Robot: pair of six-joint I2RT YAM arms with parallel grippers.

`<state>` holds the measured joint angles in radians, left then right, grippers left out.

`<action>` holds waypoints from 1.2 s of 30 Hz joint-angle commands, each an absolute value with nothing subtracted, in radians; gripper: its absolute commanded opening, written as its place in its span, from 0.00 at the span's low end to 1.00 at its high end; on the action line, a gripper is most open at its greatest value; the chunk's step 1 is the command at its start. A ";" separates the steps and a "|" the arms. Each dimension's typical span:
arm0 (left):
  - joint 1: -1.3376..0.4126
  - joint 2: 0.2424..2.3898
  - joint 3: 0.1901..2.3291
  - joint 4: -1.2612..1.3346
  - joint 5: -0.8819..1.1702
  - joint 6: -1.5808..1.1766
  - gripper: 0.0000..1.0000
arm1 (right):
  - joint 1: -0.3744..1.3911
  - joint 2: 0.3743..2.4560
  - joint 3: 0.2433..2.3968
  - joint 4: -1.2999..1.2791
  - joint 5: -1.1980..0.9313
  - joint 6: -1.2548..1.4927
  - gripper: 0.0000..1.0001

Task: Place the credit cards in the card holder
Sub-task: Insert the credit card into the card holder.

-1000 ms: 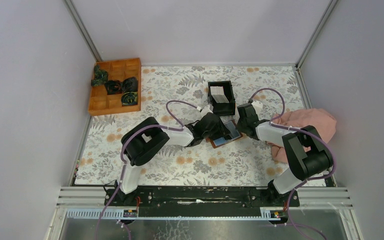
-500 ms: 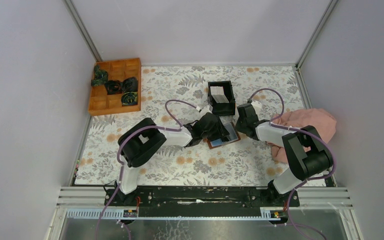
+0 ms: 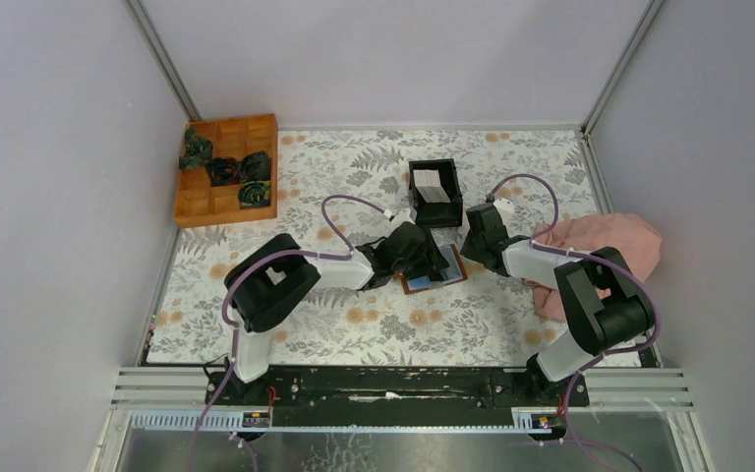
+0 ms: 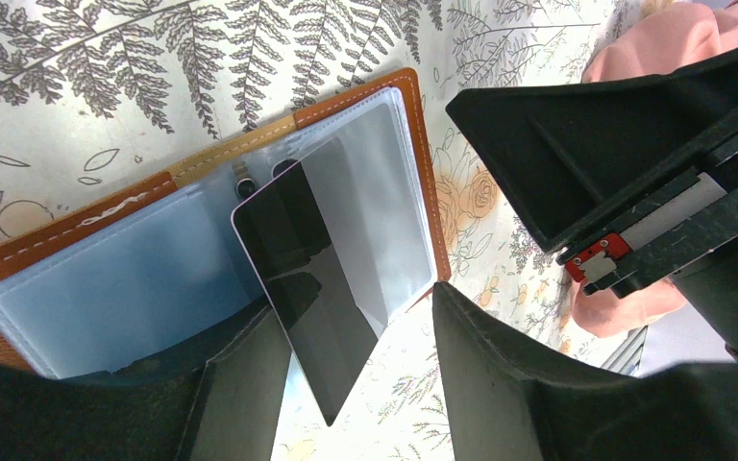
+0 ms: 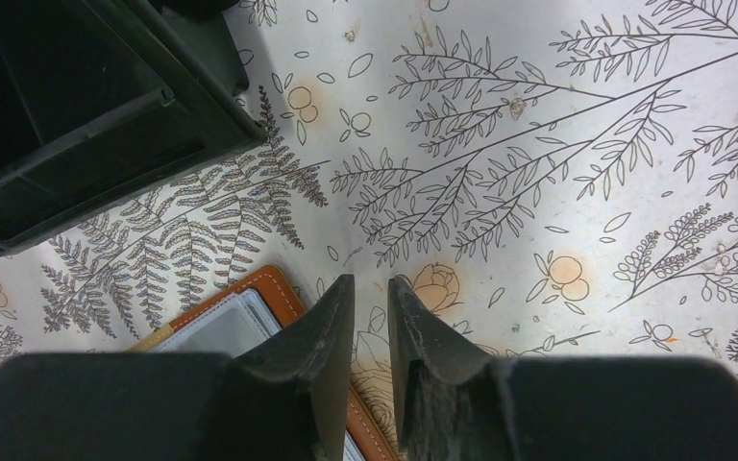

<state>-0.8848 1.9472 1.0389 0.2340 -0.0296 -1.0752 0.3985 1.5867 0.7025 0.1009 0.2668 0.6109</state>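
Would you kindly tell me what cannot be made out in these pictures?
Top view: the left arm covers most of the card holder, hiding its pockets.
Top view: credit cards in the black box are too small to count.
Left wrist view: reflections blur whether the card sits inside its clear sleeve.
Right wrist view: the right jaws hide whether they touch the card holder.

- table: flat top with a floral and fern print over the whole surface
- orange wooden tray: 10 o'clock corner, flat on the print
- black box: 1 o'clock, upright walls
- card holder: just off centre toward 3 o'clock, lying open, clear pockets up; the box is at its 12 o'clock
- pink cloth: 3 o'clock edge, crumpled
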 commanded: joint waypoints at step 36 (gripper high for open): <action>-0.785 1.858 0.788 0.356 0.194 -1.123 0.75 | 0.473 1.585 0.686 0.068 0.147 0.619 0.26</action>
